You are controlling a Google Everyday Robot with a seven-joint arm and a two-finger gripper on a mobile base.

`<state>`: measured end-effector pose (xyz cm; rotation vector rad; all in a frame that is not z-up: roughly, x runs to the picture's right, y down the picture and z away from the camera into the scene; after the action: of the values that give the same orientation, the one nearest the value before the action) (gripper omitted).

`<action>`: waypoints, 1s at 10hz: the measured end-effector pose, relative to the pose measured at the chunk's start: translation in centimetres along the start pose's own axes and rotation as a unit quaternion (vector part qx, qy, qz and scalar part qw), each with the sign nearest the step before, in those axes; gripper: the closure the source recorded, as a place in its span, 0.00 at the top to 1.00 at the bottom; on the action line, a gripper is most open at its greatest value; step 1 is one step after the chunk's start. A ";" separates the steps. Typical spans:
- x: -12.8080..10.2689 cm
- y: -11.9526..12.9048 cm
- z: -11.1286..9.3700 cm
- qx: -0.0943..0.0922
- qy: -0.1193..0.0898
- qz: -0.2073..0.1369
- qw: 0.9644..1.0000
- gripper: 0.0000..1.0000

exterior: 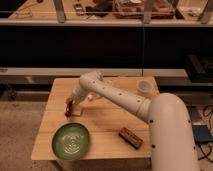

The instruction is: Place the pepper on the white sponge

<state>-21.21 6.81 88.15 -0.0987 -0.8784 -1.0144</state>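
Observation:
My gripper [70, 107] is low over the left part of the wooden table [107, 120], at the end of the white arm that reaches in from the right. It is shut on the small dark red-brown pepper [68, 108], which hangs nearly upright at the fingertips. The white sponge [77, 111] lies directly under and just right of the gripper; only a pale edge of it shows, the rest is hidden by the gripper and pepper. I cannot tell whether the pepper touches the sponge.
A green plate [71, 141] sits at the table's front left, just below the gripper. A flat brown block [130, 137] lies at the front right. A white cup [145, 88] stands at the back right. Dark shelving runs behind the table.

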 end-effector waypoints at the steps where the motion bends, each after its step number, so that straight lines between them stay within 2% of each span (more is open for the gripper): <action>1: 0.1 -0.2 -0.1 0.004 0.001 -0.005 1.000 0.01; 4: 0.7 0.0 -0.7 0.007 0.002 -0.015 1.000 0.01; 9: 1.0 0.9 -0.9 0.002 -0.002 -0.017 1.000 0.01; 10: 1.1 1.2 -1.0 -0.001 -0.002 -0.020 1.000 0.04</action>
<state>-19.47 6.25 88.60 -0.0855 -0.8850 -1.0520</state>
